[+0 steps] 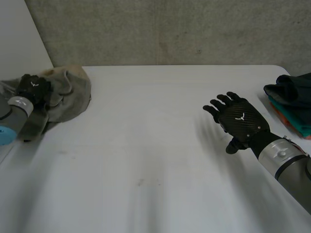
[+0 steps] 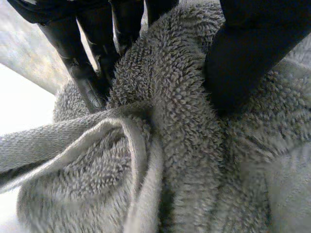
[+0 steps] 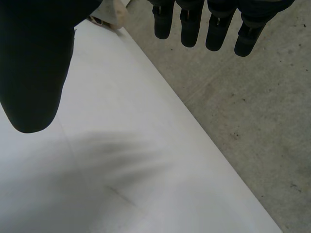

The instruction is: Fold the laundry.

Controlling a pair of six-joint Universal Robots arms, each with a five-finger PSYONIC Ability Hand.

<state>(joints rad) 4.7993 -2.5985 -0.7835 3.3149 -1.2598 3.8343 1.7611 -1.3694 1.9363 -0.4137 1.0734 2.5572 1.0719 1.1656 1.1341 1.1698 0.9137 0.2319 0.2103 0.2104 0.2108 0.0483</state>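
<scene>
A crumpled grey towel (image 1: 73,92) lies at the table's far left edge. My left hand (image 1: 34,87) is on its left part. In the left wrist view the fingers (image 2: 87,73) and thumb (image 2: 248,63) dig into the pile of the grey towel (image 2: 170,145), with a raised fold pinched between them. My right hand (image 1: 240,119) hovers over the right middle of the white table (image 1: 146,145), well away from the towel. Its fingers (image 3: 194,24) are straight and spread from the thumb, with nothing between them.
A stack of folded clothes (image 1: 294,102), dark blue over teal and orange, sits at the table's right edge, just beyond my right hand. A grey wall runs behind the table's far edge.
</scene>
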